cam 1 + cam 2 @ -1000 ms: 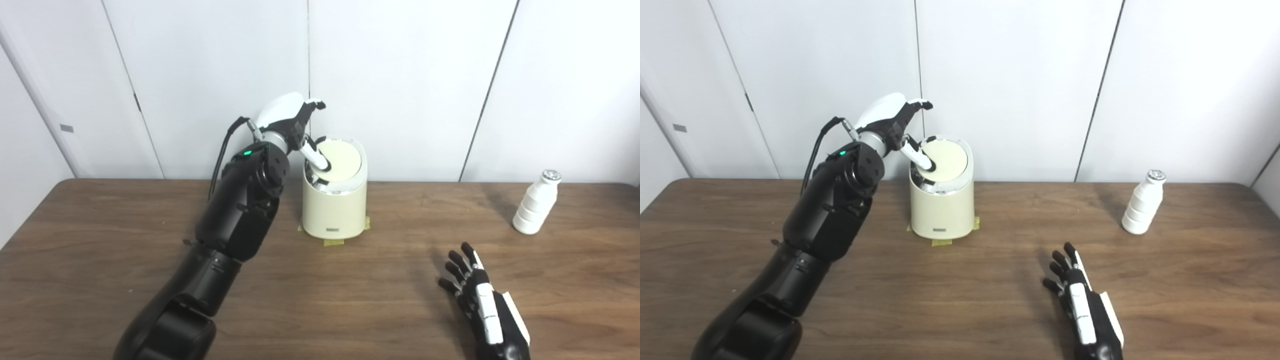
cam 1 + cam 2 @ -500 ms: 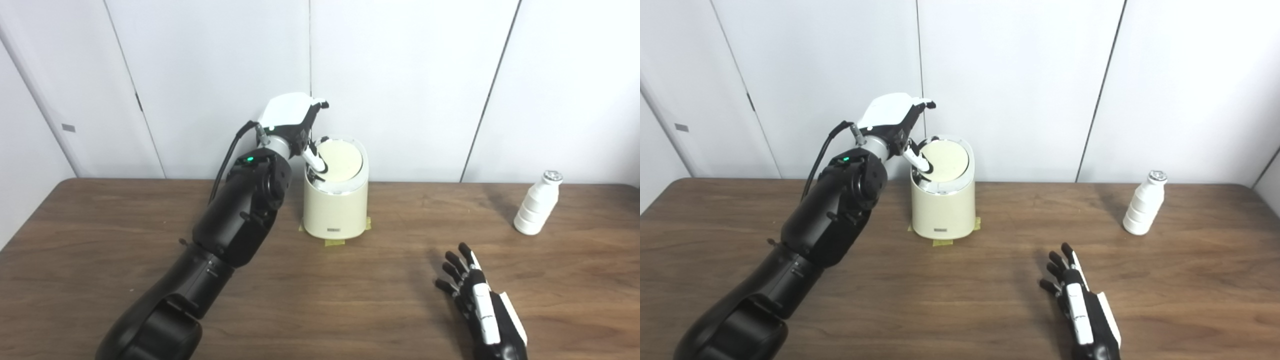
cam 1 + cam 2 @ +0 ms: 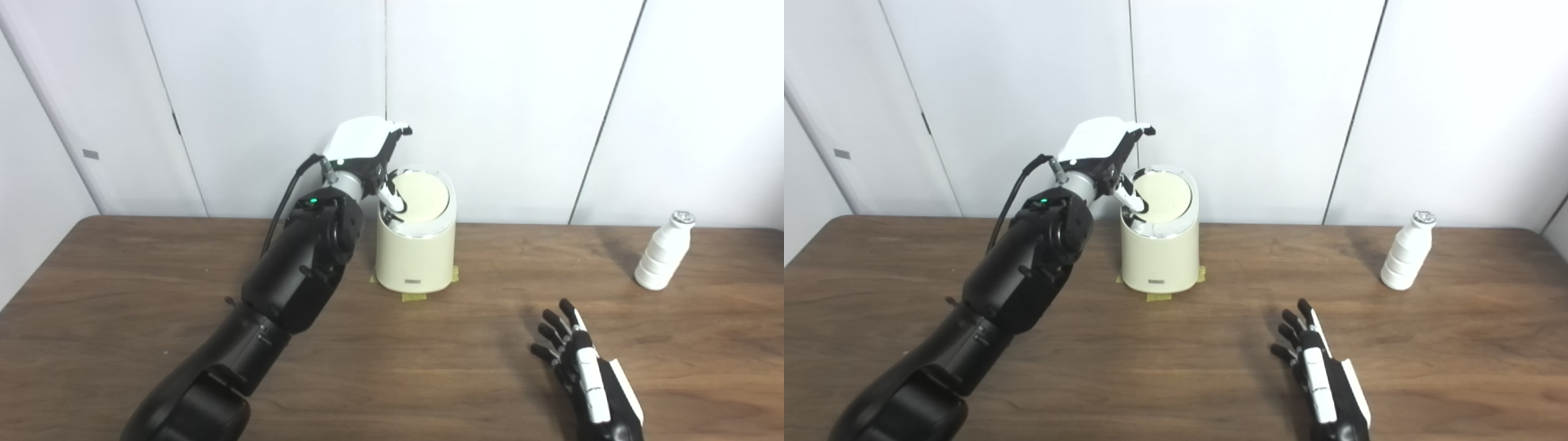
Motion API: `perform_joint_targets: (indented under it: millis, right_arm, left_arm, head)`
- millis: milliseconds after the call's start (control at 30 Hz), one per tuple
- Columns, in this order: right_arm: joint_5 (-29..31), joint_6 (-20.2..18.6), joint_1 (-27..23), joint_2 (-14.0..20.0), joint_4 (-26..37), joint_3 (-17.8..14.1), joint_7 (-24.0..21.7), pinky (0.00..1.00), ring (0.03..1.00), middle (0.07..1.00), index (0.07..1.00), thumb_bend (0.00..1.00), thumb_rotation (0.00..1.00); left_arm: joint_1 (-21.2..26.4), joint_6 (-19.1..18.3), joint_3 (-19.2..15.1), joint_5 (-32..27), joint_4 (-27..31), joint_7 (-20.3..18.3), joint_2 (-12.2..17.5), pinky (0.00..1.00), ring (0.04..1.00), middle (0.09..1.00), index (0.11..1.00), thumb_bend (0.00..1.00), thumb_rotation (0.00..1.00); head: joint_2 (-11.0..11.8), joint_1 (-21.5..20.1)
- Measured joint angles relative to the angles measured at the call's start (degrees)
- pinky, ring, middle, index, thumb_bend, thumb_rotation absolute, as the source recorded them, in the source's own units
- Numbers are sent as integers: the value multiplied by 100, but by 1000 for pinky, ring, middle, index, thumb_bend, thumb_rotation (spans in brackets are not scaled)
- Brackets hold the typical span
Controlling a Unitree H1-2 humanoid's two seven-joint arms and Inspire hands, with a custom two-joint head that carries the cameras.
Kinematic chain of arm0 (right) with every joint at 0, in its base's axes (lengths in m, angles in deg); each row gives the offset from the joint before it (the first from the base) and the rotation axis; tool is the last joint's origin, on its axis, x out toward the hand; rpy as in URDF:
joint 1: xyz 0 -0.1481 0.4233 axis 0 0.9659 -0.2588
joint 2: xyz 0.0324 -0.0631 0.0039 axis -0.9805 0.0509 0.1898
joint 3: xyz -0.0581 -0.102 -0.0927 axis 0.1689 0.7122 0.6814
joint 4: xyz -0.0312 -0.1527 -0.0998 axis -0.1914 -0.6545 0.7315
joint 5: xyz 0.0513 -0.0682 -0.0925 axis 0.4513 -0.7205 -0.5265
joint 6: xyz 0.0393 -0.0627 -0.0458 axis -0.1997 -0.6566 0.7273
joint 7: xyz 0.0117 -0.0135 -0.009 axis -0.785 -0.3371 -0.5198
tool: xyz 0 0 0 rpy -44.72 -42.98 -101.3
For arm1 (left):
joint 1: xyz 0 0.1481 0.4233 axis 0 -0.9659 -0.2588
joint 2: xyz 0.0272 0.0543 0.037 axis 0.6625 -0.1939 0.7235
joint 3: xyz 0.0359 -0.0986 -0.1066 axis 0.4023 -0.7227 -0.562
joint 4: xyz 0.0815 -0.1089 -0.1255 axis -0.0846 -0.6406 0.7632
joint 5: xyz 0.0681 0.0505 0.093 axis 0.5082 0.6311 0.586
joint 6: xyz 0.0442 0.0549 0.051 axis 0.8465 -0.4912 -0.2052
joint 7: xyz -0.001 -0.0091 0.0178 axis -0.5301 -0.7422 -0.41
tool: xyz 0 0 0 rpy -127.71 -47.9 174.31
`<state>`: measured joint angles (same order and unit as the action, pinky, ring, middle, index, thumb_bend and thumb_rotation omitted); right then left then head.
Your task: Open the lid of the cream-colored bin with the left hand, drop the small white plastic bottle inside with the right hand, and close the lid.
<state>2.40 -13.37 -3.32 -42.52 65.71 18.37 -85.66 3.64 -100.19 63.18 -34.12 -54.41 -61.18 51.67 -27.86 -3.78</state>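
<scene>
My left hand (image 3: 367, 147) has a fingertip on the left edge of the tilted lid (image 3: 421, 197) of the cream bin (image 3: 415, 257); I'd press steadily. Right hand (image 3: 588, 380) hovers open and empty over the near bench (image 3: 122, 294); the bottle (image 3: 661, 251) stands far right.

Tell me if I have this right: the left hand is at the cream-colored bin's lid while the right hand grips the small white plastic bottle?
Not quite. The right hand is open and empty above the wooden table, as the left eye view shows. The small white plastic bottle stands apart. The left hand is indeed at the cream-colored bin's lid.
</scene>
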Motion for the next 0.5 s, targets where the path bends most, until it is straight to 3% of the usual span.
perform_joint_targets:
  millis: [500]
  right_arm:
    - [-24, -183, 5, -13, 147, 66, 73, 824, 928, 943, 1000, 525, 1000]
  left_arm:
    - [23, 56, 270, 155, -1, 147, -75, 911, 922, 914, 908, 922, 0]
  head:
    - [-70, -88]
